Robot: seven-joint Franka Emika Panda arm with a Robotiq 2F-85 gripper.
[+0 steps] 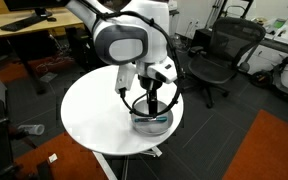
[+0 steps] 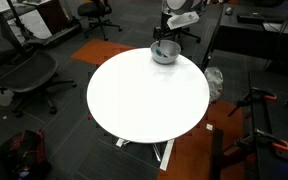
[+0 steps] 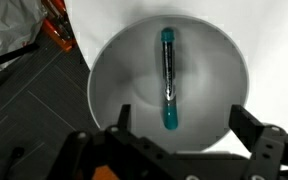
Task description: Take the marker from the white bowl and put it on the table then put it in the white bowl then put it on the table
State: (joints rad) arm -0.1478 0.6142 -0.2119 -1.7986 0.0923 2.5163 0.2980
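Since the gripper [image 3: 182, 135] hangs wide open and empty over the white bowl [image 3: 114, 80], the marker [image 3: 168, 78] could skid along the curved bottom if pinched off-centre.

Marker: slim dark teal marker [image 3: 168, 78], lying flat in the bowl.
Bowl: shallow grey-white bowl [image 3: 109, 80], near the table edge.
Table: round white table [image 2: 144, 95].

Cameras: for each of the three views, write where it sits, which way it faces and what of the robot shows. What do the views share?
Exterior view: high beside the table, looking down at the bowl near its edge; arm and gripper show.
Exterior view: high across the table, bowl at the far edge; gripper shows.
Wrist view: above the bowl, facing straight down on the marker; fingers show.
Shared: all see the bowl.
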